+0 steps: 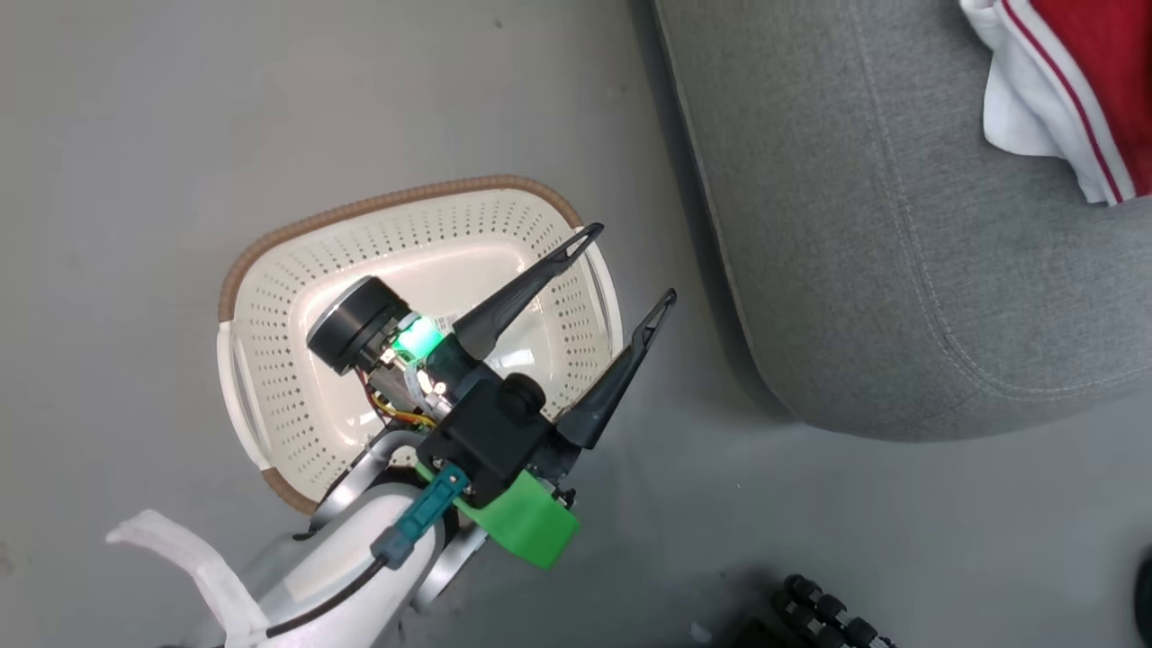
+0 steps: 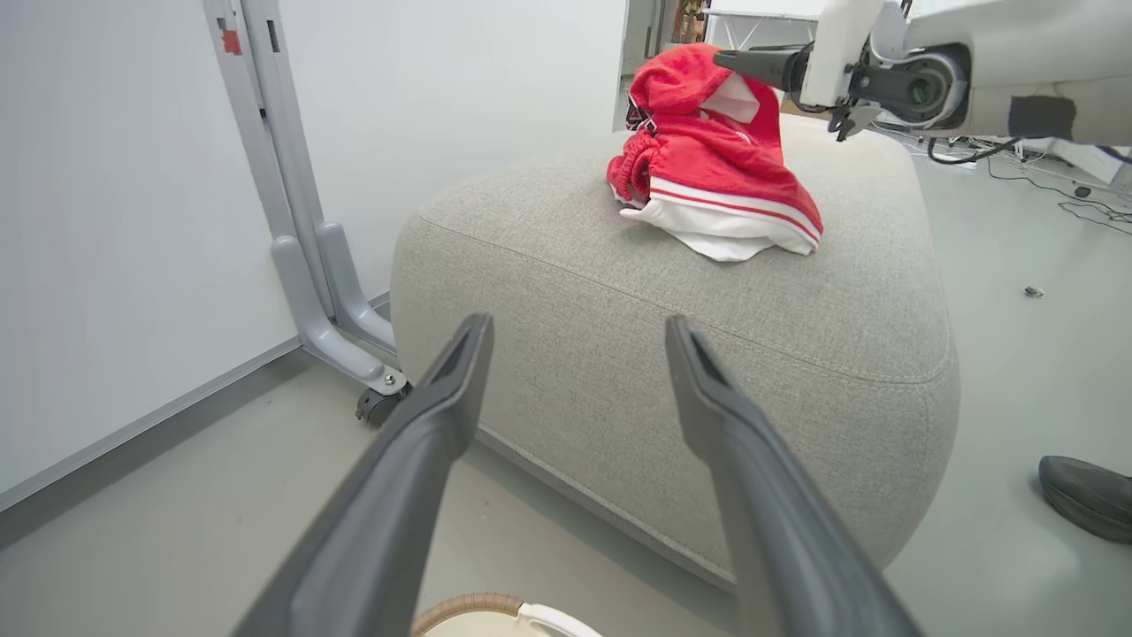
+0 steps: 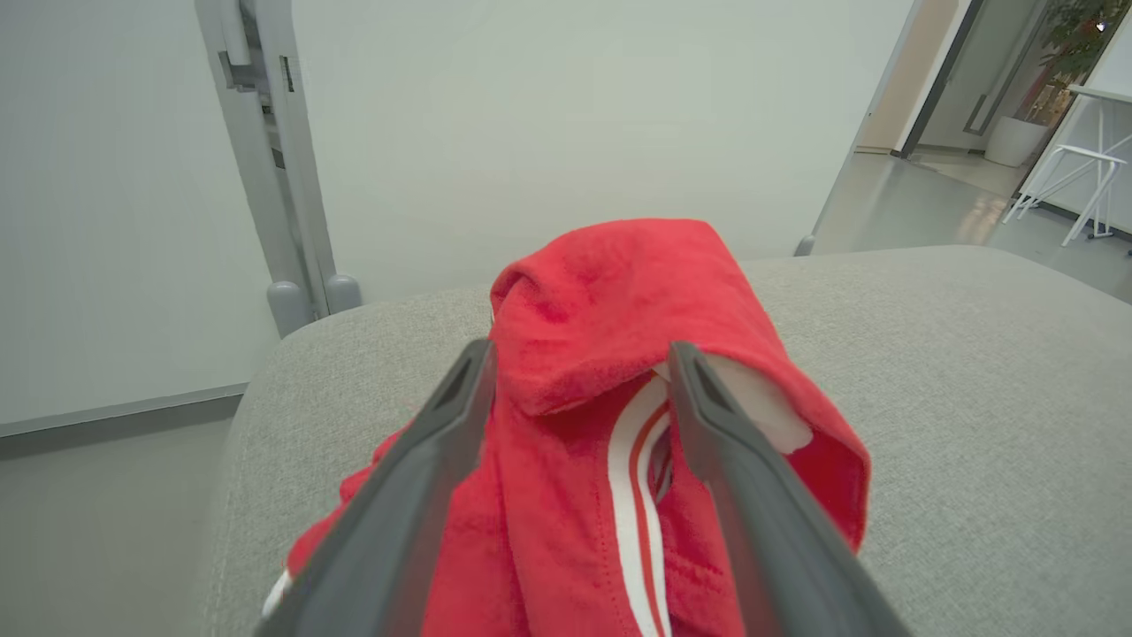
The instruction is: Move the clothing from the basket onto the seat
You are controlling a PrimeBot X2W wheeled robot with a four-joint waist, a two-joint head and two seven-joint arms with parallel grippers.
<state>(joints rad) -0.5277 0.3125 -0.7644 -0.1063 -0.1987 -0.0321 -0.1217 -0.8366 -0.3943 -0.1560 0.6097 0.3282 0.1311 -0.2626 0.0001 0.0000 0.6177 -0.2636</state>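
Our right gripper (image 3: 579,354) has its two dark fingers spread wide on either side of a raised fold of the red clothing (image 3: 601,292). Nothing is pinched: the cloth stands loosely between them and neither finger presses it flat. The clothing lies bunched in one heap on the top of the light grey seat (image 3: 973,354), near its far end, with white trim and a red stripe along the lower edge. We cannot tell whether the heap is one garment or two.

Our left gripper (image 1: 630,265) hangs fully open and holds nothing, over the near edge of the cream laundry basket (image 1: 270,360), which stands on the floor just beside the seat. The part of the basket floor we can see is bare. The left wrist hides the rest.

We judge the fabric soft, light and limp. It will sag and trail from any grip, and a thin single layer could slip free. If it needs lifting again, the best hold would be a thick bunched fold, such as the raised peak or the gathered red edge. The loose white hem would be a poor place to grip.
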